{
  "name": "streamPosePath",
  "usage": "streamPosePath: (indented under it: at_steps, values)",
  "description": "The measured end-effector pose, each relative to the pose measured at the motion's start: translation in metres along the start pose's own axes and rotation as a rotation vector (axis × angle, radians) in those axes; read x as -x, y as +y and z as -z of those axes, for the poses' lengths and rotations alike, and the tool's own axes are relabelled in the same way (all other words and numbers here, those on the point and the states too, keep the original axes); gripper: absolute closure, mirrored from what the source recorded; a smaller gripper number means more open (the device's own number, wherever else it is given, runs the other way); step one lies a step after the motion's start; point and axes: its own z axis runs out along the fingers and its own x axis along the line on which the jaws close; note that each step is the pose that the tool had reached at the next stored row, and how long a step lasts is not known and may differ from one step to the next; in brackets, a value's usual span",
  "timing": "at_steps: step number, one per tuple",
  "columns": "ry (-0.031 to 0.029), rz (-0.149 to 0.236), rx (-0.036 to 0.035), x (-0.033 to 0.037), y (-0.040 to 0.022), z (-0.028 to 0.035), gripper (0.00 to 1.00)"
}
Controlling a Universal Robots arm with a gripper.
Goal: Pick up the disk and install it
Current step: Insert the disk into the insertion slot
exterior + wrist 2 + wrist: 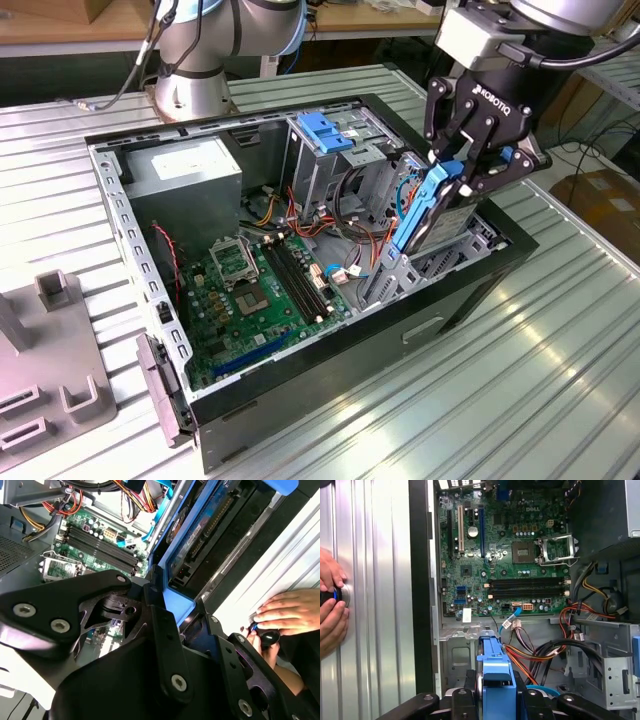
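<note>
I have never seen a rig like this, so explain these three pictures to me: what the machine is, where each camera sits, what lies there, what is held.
This is a robot arm with a two-fingered gripper. The exterior view comes from a camera off the arm; both wrist views come from cameras riding near its wrist. On the ribbed metal table lies an open computer case, showing its green motherboard and grey power supply. The gripper is shut on the disk, a dark drive in blue rails, held tilted over the case's side at the exterior view's right. A person's hands hold a small dark object on the table beside the case.
</note>
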Motion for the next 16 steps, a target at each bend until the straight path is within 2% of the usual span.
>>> streamPosePath:
  at_steps: [16]
  values:
    - [0.0001,0.000,0.0000,0.0000,-0.0001,-0.0026,0.63]
